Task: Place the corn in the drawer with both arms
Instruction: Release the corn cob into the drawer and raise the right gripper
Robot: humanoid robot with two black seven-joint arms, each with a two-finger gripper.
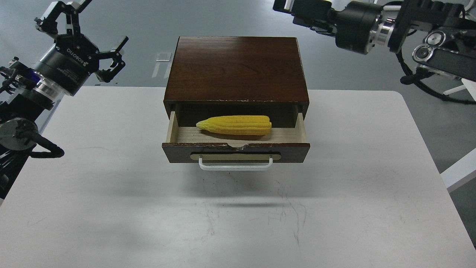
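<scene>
The yellow corn [235,125] lies on its side in the open drawer [293,152], pointed end to the left, on the pale wood bottom. The drawer is pulled out of the dark brown box [238,67], its white bar handle [235,166] facing me. My left gripper [89,35] is open and empty, raised at the far left, well away from the box. My right gripper [297,9] is raised at the top edge, behind and above the box's right corner. Its fingers are cut off by the frame, and it is clear of the corn.
The box stands at the back middle of a white table [111,193]. The right arm's thick black links [427,33] hang over the table's far right corner. Grey floor lies beyond the table's back edge.
</scene>
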